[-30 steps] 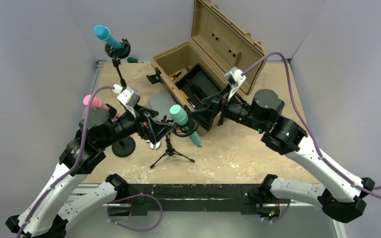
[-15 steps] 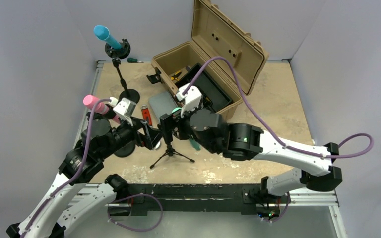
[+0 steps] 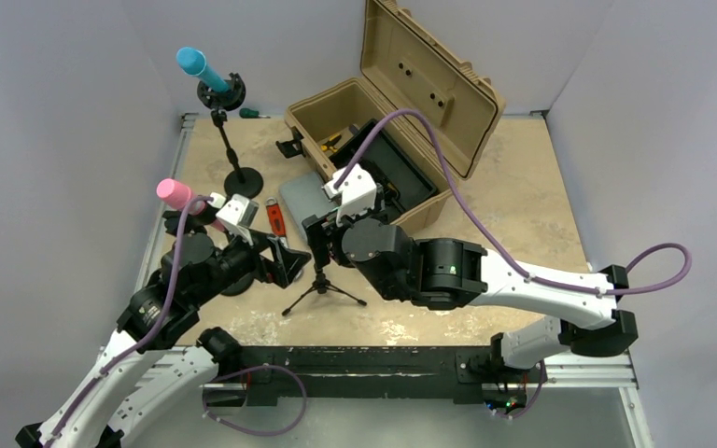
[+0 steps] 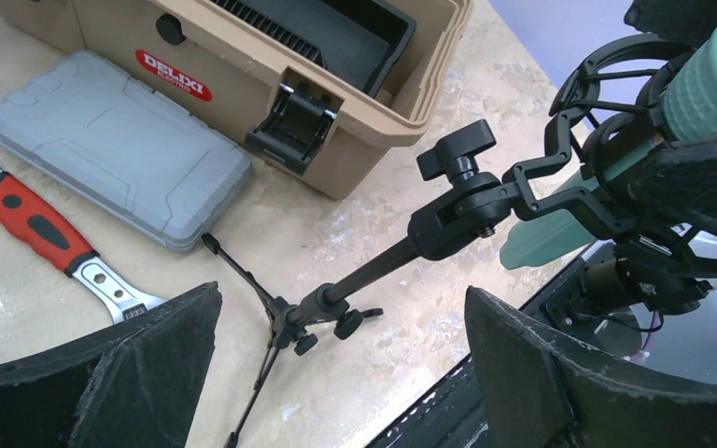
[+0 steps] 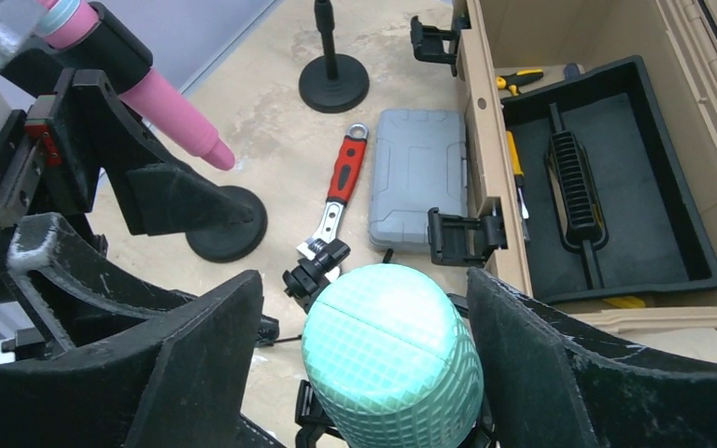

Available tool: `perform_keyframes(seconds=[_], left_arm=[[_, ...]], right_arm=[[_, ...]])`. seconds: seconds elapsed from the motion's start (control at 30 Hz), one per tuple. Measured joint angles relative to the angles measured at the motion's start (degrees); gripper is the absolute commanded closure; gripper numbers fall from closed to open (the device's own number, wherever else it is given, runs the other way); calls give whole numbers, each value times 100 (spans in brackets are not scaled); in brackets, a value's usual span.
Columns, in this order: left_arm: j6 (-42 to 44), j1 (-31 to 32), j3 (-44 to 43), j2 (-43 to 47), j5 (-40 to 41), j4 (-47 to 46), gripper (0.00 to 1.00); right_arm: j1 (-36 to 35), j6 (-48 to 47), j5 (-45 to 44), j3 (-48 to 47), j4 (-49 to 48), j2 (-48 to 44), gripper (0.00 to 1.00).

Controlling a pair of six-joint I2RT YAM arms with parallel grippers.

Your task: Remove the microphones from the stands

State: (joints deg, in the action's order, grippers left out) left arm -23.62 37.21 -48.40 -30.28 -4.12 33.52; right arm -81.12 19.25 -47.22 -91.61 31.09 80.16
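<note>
Task item: mint-green microphone with mesh head (image 5: 387,350); it sits in the black ring-shaped shock mount (image 4: 607,140) on top of the small black tripod stand (image 4: 364,275), near the middle of the table and just in front of the open tan toolbox (image 3: 401,112); the mic is tilted, head up, with its tapered tail poking out below the mount.

Right gripper (image 5: 364,289): jaws spread wide, one finger on each side of the mesh head, a gap visible on both sides; nothing gripped, not touching as far as the wrist view shows.

Left gripper (image 4: 341,294): also spread wide and empty; it is beside the tripod with the stand's pole lined up between the fingers in the wrist view; cannot tell how near it is to the pole.

Handling, my judgement: the mic looks rigid and light; the body is smooth, tapered plastic, likely slippery if pinched low; the mesh head is textured but could dent, so squeeze gently; best hold is across the head or the wide upper body just above the mount; pull along the mic's own axis, up and out of the ring.

Risk: the tripod looks light, with thin legs, so it could lift or tip with the mic; the left jaws closing on the pole would brace it; the mount looks springy, so expect some give before release.
</note>
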Motion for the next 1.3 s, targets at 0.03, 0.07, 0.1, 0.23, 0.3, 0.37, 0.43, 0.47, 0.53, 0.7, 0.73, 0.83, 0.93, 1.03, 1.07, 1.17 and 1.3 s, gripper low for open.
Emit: perform_keyframes(seconds=[0.03, 0.07, 0.1, 0.23, 0.3, 0.37, 0.43, 0.47, 0.53, 0.7, 0.73, 0.83, 0.93, 1.03, 1.07, 1.17, 1.3], left_arm=[[-2, 0, 26, 4, 0, 0, 0], [-4, 0, 46, 4, 0, 2, 0], [-7, 0, 57, 4, 0, 2, 0], [-87, 0, 90, 4, -2, -15, 0], [-94, 0, 114, 4, -2, -39, 0], [-96, 0, 131, 11, -2, -55, 0], [-103, 0, 144, 28, -2, -61, 0], [-111, 0, 146, 42, -2, -74, 0], [-131, 0, 149, 70, -4, -94, 0], [-140, 0, 160, 85, -7, -131, 0], [-140, 0, 173, 87, -9, -136, 0], [-153, 0, 227, 92, -13, -138, 0], [-181, 0, 256, 107, -13, -133, 0], [-197, 0, 262, 153, -13, -129, 0], [-197, 0, 262, 162, -11, -129, 0], [-195, 0, 262, 170, -11, -125, 0], [-192, 0, 262, 168, -11, -116, 0]], right_arm=[[-2, -24, 4, -55, 57, 39, 29], [-17, -57, 7, -111, 107, 92, 33], [-28, -96, 9, -153, 142, 133, 37], [-63, -284, -4, -302, 304, 243, 61], [-63, -341, -28, -387, 420, 275, 70], [-63, -404, -31, -463, 505, 317, 78], [-63, -470, -33, -551, 566, 369, 89], [-63, -518, -39, -616, 579, 400, 93], [-63, -627, -46, -743, 586, 444, 100], [-68, -925, -2, -1169, 531, 498, 100], [-70, -997, 24, -1287, 503, 505, 100], [-74, -1189, 59, -1700, 382, 560, 100], [-72, -1386, 201, -2258, 304, 708, 100], [-74, -1567, 387, -2708, 144, 846, 100], [-74, -1626, 472, -2839, 79, 874, 100], [-74, -1836, 632, -3128, -181, 874, 100], [-74, -2083, 787, -3213, -789, 732, 100]])
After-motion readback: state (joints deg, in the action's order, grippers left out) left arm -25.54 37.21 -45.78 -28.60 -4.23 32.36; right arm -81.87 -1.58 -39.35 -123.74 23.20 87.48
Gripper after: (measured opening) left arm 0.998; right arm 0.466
